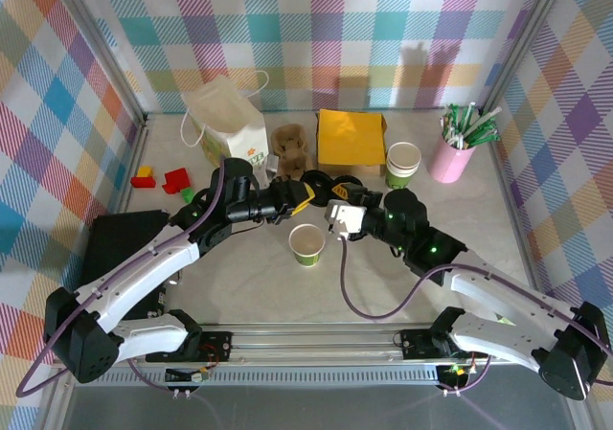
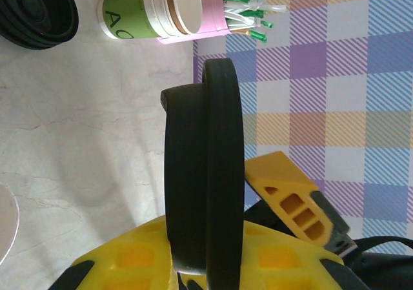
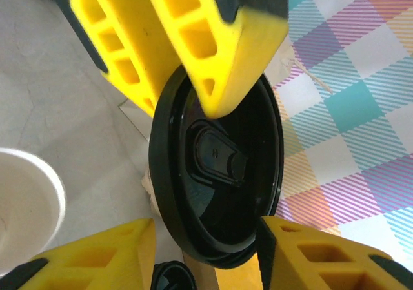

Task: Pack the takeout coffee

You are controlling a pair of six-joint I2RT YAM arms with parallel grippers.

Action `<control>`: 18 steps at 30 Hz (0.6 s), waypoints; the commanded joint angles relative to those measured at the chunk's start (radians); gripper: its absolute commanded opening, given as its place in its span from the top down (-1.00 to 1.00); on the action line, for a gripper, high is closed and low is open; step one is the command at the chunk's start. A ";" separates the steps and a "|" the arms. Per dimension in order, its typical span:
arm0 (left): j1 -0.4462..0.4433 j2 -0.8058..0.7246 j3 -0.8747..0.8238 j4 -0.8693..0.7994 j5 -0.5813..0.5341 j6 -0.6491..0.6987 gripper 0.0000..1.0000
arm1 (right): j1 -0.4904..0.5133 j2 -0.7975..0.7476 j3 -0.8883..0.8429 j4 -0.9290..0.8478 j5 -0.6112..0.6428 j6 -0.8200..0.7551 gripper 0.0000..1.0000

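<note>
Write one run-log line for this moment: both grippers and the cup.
left gripper: shut on lid | right gripper: around lid, grip unclear | cup: no lid, on table

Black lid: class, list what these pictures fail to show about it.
Left wrist: black lid edge-on, its face hidden.
Right wrist: left gripper covers its upper rim; whether right gripper touches it is unclear.
Top external: too small between the grippers.

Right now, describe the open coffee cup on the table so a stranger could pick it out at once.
On the pale marbled table, look at the middle, between the two arms. A single paper cup stands upright, cream above and green below, its top open. The stacked cups in the same colours sit at the back beside the pink cup; this one stands alone.
</note>
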 commanded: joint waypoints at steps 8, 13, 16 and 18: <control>0.002 -0.016 -0.013 -0.004 0.011 -0.057 0.65 | 0.020 0.043 0.037 0.114 0.059 -0.041 0.32; 0.002 -0.003 -0.010 0.000 0.011 -0.061 0.65 | 0.027 0.040 0.048 0.093 0.060 -0.039 0.41; 0.003 -0.002 -0.009 -0.001 0.007 -0.058 0.65 | 0.026 0.036 0.049 0.073 0.062 -0.042 0.32; 0.004 0.000 -0.009 -0.004 0.003 -0.057 0.65 | 0.026 0.031 0.045 0.069 0.068 -0.042 0.18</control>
